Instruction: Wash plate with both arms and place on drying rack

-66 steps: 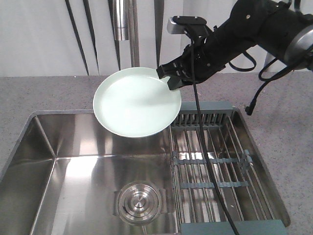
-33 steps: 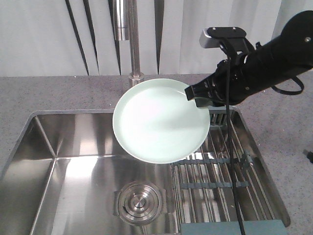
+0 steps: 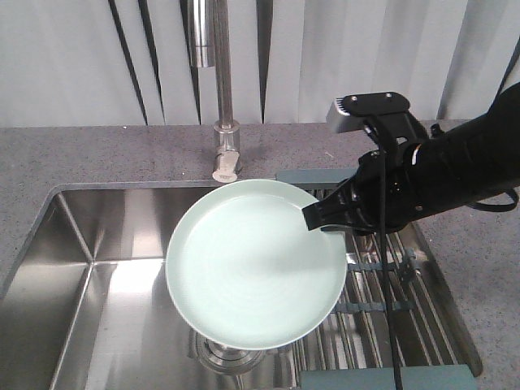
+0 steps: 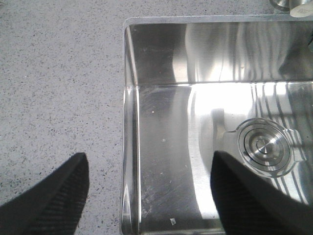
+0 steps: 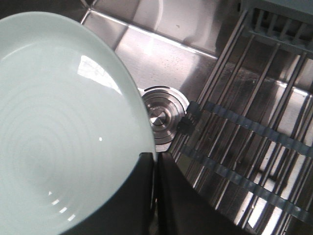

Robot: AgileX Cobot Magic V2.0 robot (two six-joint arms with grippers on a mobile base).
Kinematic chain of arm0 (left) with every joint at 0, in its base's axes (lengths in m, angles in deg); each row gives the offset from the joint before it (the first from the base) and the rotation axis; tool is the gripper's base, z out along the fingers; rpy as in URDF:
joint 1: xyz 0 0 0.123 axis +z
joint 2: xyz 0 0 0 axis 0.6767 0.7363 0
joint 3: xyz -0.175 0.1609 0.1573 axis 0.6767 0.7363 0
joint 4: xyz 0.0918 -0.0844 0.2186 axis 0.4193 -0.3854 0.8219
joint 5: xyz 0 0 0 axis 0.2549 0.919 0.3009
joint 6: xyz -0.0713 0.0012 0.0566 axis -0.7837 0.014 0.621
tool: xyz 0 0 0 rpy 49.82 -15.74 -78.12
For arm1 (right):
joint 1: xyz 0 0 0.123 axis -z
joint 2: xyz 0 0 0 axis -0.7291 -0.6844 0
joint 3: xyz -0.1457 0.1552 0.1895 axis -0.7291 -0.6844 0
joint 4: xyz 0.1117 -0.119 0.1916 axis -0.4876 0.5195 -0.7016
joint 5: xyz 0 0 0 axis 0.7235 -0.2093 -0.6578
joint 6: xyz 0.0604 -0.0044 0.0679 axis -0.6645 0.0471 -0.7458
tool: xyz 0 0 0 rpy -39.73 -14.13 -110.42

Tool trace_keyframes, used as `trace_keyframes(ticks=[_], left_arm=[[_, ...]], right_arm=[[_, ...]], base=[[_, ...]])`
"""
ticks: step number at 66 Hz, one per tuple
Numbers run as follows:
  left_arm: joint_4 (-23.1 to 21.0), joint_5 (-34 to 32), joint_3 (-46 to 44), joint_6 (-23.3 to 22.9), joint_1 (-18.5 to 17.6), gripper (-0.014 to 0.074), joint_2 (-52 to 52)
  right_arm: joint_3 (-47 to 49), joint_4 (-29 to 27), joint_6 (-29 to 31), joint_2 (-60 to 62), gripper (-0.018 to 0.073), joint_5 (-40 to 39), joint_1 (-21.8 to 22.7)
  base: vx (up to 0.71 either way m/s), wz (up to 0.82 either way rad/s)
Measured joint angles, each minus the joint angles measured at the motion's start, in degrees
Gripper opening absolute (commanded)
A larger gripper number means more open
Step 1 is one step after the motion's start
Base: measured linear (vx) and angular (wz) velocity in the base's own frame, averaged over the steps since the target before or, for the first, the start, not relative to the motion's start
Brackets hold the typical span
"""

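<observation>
Plate: a round, pale mint-green glossy plate (image 3: 252, 264) with a low upturned rim is held in the air above the sink. It is tilted, with its face up toward the front camera. In the front view its right edge overlaps the left side of the rack.
Right gripper: the black right gripper (image 5: 154, 164) is clamped on the plate's rim at its right edge, one finger on each face.
Right arm: the black right arm (image 3: 463, 171), with cables and a black camera block (image 3: 366, 110), reaches in from the right above the rack.
Left gripper: the black left gripper (image 4: 149, 159) has its jaws spread wide with nothing between them. One finger is over the counter and the other over the basin, straddling the sink's left edge.
Drying rack: a rectangular drying rack (image 3: 431, 317) of parallel steel rods with grey-blue plastic bars sits in the right part of the sink.
Sink: a stainless steel sink basin (image 3: 106, 252) is set into the counter.
Drain: a round steel drain (image 4: 264, 147) sits in the basin floor, mostly hidden under the plate in the front view.
Faucet: an upright steel faucet (image 3: 221, 89) stands at the sink's back edge, behind the plate.
Counter: a grey speckled stone counter (image 3: 81, 154) surrounds the sink.
</observation>
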Motion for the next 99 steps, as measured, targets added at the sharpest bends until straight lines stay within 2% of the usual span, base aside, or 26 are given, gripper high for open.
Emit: trace_keyframes(ticks=[11,26,49,56,72,99], left_arm=[[0.00,0.00,0.00,0.00,0.00,0.0495,0.00],[0.00,0.00,0.00,0.00,0.00,0.0495,0.00],[0.00,0.00,0.00,0.00,0.00,0.0495,0.00],[0.00,0.00,0.00,0.00,0.00,0.0495,0.00],[0.00,0.00,0.00,0.00,0.00,0.0495,0.00],[0.00,0.00,0.00,0.00,0.00,0.0495,0.00]], right_arm=[[0.00,-0.32,-1.61,-0.17,-0.0004,-2.40,-4.60],[2.72,-0.46,-3.08,-4.56,-0.0004,-3.66,-8.19],[15.71,0.25,-3.47,-15.30,-0.0004,-2.34,-9.40],[19.63,0.43,-3.47,-18.12,-0.0004,-1.35,-8.52],[26.62,0.75,-2.57,-22.67,-0.0004,0.98,-3.24],[25.55,0.26,-0.19,-21.80,-0.0004,4.02,6.20]], base=[[0.00,0.00],[0.00,0.00],[0.00,0.00],[0.00,0.00],[0.00,0.00],[0.00,0.00]])
